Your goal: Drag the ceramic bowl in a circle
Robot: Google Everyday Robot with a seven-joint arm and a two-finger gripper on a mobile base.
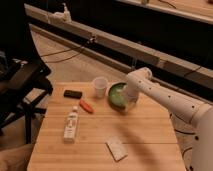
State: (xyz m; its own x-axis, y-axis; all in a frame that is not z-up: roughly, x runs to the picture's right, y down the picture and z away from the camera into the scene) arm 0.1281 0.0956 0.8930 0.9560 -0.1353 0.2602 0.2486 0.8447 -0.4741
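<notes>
The ceramic bowl (pixel 116 95) is a shallow glossy green bowl at the back right of the wooden table (pixel 145 140). It sits just right of a small white cup (pixel 100 86). My white arm reaches in from the right, and its gripper (pixel 128 100) comes down at the bowl's right rim, covering that side of it. The gripper's tips are hidden behind the wrist and the bowl's edge.
A black flat object (pixel 73 93) lies at the back left. An orange carrot-like item (pixel 86 106) lies near the middle. A white bottle (pixel 70 126) lies on its side at the left. A pale packet (pixel 116 148) lies at the front. A black chair (pixel 20 85) stands left of the table.
</notes>
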